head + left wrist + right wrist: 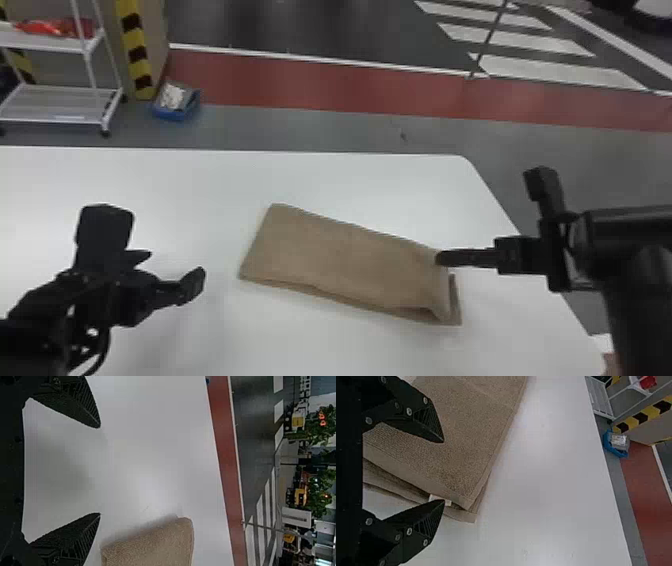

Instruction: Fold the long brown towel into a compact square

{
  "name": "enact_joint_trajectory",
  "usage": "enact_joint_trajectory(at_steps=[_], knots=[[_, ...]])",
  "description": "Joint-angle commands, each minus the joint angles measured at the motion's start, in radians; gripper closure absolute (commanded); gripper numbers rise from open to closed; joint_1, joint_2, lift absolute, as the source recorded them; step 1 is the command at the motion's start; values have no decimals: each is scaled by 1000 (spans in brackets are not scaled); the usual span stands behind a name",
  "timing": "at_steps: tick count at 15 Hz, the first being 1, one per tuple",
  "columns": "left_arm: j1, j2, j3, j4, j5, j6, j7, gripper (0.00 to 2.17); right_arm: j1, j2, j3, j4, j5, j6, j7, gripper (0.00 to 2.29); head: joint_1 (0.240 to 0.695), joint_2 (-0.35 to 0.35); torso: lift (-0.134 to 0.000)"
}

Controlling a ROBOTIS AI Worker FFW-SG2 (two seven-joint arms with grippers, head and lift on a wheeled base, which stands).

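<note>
1. My left claw (176, 265) is released, its two fingers spread wide above the desk (380, 172), to the left of the towel and apart from it.
2. My right claw (442, 258) is released too. It comes in over the desk's right edge, with its fingertips at the right end of the cloth; my wrist view shows the fingers parted, nothing clenched.
3. The brown towel (345, 255) lies on the desk toward the right edge, folded into a flat, layered oblong, longer than it is wide. Its long sides slant from the far left toward the near right.
4. At its right end the layers don't quite line up: an under layer pokes out past the top one. A small white label (440, 499) peeks out there, beside one of my right fingers.
5. Beyond the desk's far edge, a blue bin (176, 111) sits on the floor beside a striped post (135, 50), with a white cart (60, 47) to its left.
</note>
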Motion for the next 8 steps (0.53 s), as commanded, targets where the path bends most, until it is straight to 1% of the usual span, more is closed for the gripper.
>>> enact_joint_trajectory(at_steps=[1,3,4,8], knots=[[-4,-1,-1,10,2,-6,0,97,58,-2,-14,-35,-7,5,-1,66,695,-236,-124],[-5,-1,-2,12,2,-6,0,97,90,1,-14,-28,2,5,-6,76,695,-239,-124],[-5,1,-2,13,2,-9,0,97,97,9,-12,-14,5,5,-7,90,695,-246,-124],[-5,1,1,15,0,-6,-2,97,97,21,-12,-9,-4,5,-17,97,695,-247,-124]])
